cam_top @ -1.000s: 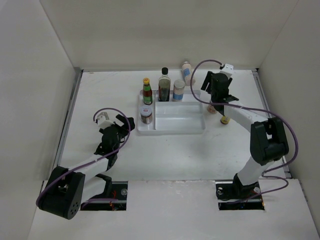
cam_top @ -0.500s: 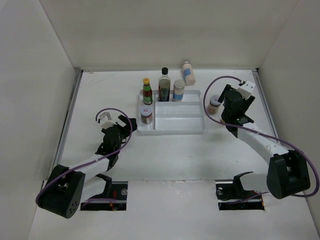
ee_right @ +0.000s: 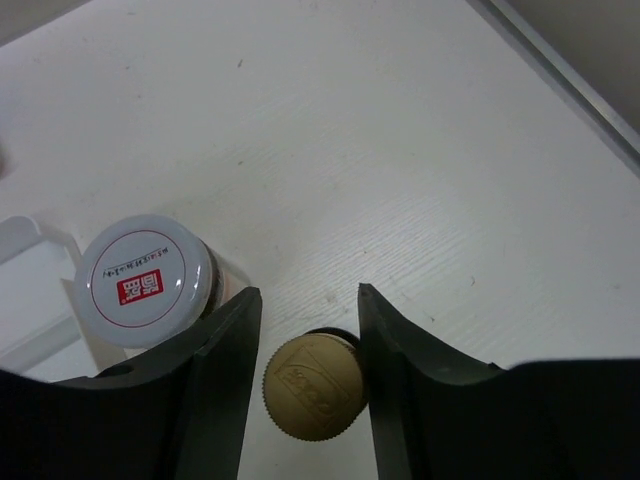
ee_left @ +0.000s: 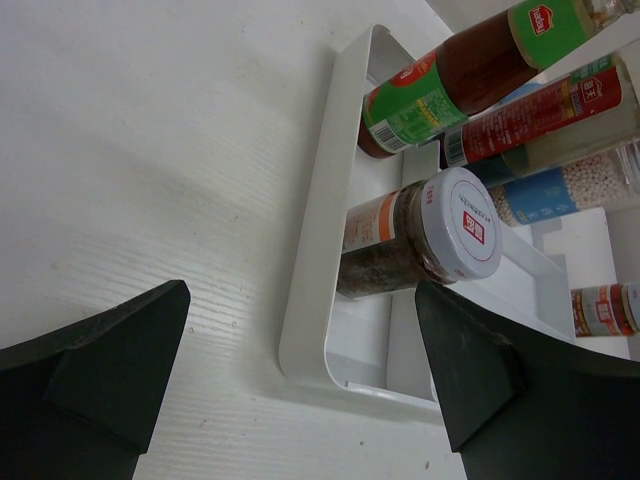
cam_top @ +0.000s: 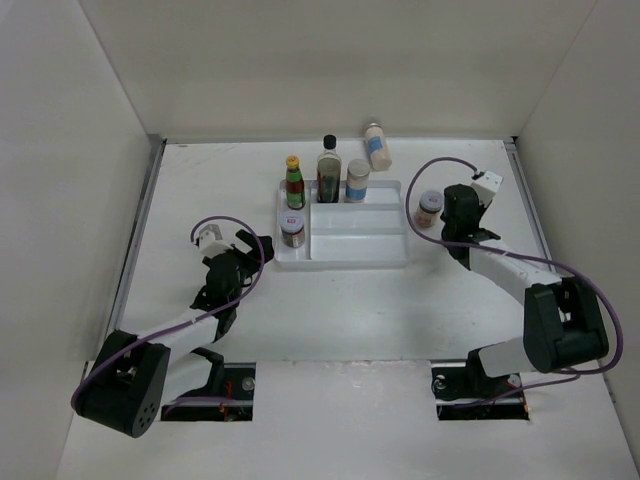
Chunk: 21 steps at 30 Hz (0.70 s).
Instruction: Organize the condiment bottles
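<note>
My right gripper [ee_right: 310, 300] is closing on the ridged yellow cap of the small dark bottle [ee_right: 315, 398], seen from above; in the top view the gripper [cam_top: 452, 232] hides that bottle. A white-capped short jar [ee_right: 145, 280] [cam_top: 429, 208] stands just left of it. In the white tray [cam_top: 360, 245] stand a yellow-capped red sauce bottle [cam_top: 294, 182], a tall dark black-capped bottle [cam_top: 329, 170], a pale shaker [cam_top: 357, 181] and a short jar [cam_top: 292, 230]. My left gripper [cam_top: 243, 252] [ee_left: 300, 300] is open, left of the tray with nothing in it.
A second pale shaker [cam_top: 376, 146] lies on its side behind the tray near the back wall. The tray's near-left corner [ee_left: 310, 330] lies between my left fingers' line of sight. Enclosure walls ring the table, with a metal rail [ee_right: 570, 85] at the right.
The right arm swung from the back, past the white-capped jar, down over the small yellow-capped bottle, and its jaws narrowed around the cap. The left arm stayed still.
</note>
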Each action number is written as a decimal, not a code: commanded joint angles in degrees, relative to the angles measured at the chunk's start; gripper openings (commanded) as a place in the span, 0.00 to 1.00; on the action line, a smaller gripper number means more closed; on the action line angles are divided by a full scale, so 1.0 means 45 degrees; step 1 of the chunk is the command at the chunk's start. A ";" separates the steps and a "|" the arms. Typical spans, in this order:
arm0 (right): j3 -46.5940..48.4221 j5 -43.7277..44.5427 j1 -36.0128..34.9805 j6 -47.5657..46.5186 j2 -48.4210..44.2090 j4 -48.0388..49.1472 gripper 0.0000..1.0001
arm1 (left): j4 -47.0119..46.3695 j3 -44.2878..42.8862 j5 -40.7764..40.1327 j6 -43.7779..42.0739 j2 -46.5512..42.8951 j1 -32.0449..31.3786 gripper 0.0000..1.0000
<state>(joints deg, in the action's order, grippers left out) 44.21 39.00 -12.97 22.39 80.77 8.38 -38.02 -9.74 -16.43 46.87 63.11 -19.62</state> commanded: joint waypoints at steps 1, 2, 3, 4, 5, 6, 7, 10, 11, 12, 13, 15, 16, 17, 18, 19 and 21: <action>0.0294 0.0082 0.0002 0.0239 -0.0097 0.0305 0.44 | -0.0673 -0.0102 0.0095 0.0092 -0.0118 0.0053 1.00; 0.0216 0.0179 0.0002 0.0239 -0.0214 0.0344 0.40 | -0.0672 -0.0082 0.0095 0.0092 -0.0177 0.0072 1.00; 0.0080 0.0432 0.0002 0.0239 -0.0505 0.0383 0.37 | -0.0692 -0.0082 0.0095 0.0092 -0.0235 0.0073 1.00; 0.0002 0.0801 -0.0094 0.0161 -0.0856 0.0422 0.35 | -0.0730 -0.0063 0.0057 0.0092 -0.0236 -0.0005 1.00; 0.0020 0.1115 -0.0269 0.0025 -0.1227 0.0403 0.34 | -0.0731 -0.0082 0.0018 0.0092 -0.0158 -0.0025 1.00; 0.0136 0.1272 -0.0561 -0.0208 -0.1579 0.0364 0.33 | -0.0731 -0.0121 0.0056 0.0092 -0.0042 -0.0044 1.00; 0.0273 0.1293 -0.0874 -0.0481 -0.1892 0.0403 0.32 | -0.0731 -0.0160 0.0095 0.0092 0.0037 -0.0006 1.00; 0.0955 0.0827 -0.2278 -0.0757 -0.2227 0.0442 0.30 | -0.0731 -0.0141 0.0134 0.0131 -0.0060 0.0053 1.00; 0.1286 0.0554 -0.2786 -0.0699 -0.2072 0.0461 0.30 | -0.0731 -0.0141 0.0096 0.0131 -0.0079 0.0053 1.00; 0.1560 0.0319 -0.3158 -0.0679 -0.1838 0.0520 0.30 | -0.0731 -0.0141 0.0076 0.0131 -0.0060 0.0072 1.00; 0.1969 0.0008 -0.3626 -0.0621 -0.1449 0.0655 0.30 | -0.0731 -0.0141 0.0115 0.0131 -0.0041 0.0111 1.00; 0.2848 -0.0579 -0.4466 -0.0562 -0.0455 0.1045 0.30 | -0.0653 -0.0102 0.0154 0.0131 -0.0176 0.0209 1.00; 0.3258 -0.0833 -0.4818 -0.0581 0.0073 0.1395 0.30 | -0.0653 -0.0063 0.0115 0.0131 -0.0293 0.0209 1.00; 0.3630 -0.1067 -0.5073 -0.0659 0.0581 0.1863 0.30 | -0.0653 -0.0043 0.0076 0.0131 -0.0352 0.0209 1.00; 0.4020 -0.1302 -0.5347 -0.0660 0.1108 0.2216 0.30 | -0.0653 -0.0043 0.0057 0.0131 -0.0353 0.0209 1.00; 0.4450 -0.1594 -0.5562 -0.0679 0.1635 0.2529 0.30 | -0.0653 -0.0063 0.0056 0.0131 -0.0276 0.0229 1.00; 0.5464 -0.2064 -0.5836 -0.0776 0.2826 0.2883 0.30 | -0.0633 -0.0082 0.0154 0.0131 -0.0197 0.0287 1.00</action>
<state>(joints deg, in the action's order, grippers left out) 62.48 33.93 -37.89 19.62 89.01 12.91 -38.00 -9.74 -16.21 46.96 63.00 -18.81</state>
